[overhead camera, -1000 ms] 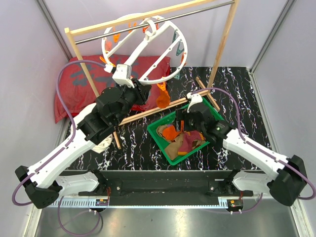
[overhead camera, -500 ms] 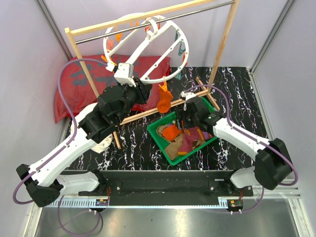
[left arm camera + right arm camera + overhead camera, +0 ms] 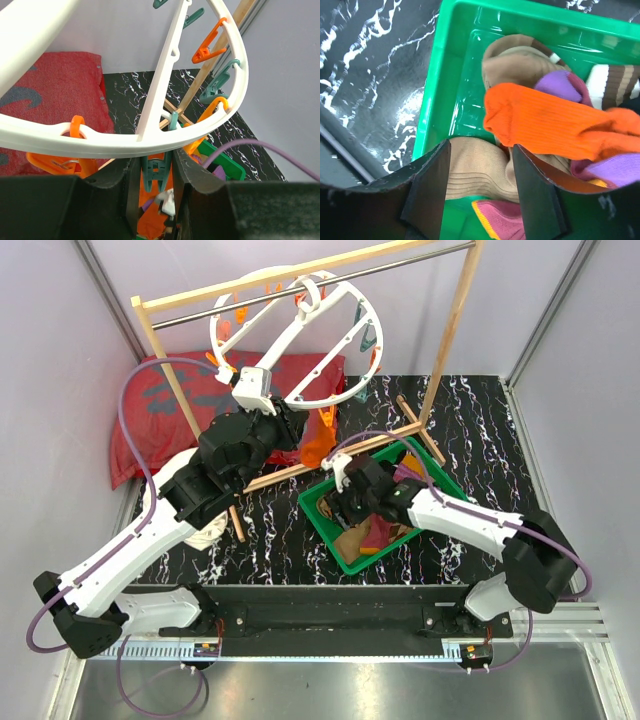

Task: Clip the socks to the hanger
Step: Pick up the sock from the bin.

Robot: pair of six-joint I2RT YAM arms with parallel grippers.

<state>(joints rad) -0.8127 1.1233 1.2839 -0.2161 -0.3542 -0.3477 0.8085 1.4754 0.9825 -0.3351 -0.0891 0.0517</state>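
The right gripper is down inside the green bin, its jaws apart and straddling a tan ribbed sock. The loose orange sock lies just past its fingertips, on top of the heap. A purple sock and a brown-and-white striped one are bunched with it in the same bin, so the unhung socks are all there, on the black marbled table. The left gripper is up at the hanger, clamped on a teal clip on the lower rim of the white ring. The hung orange sock dangles just beside that clip. The hanger hooks on the metal bar of the wooden rack, with the red cushion behind it. The step in hand looks like picking the next sock while the left arm keeps a clip ready. Next, the right jaws need to close on a single sock, likely the tan one between them, without dragging up the orange one. Then they must lift its edge into the held clip's mouth.
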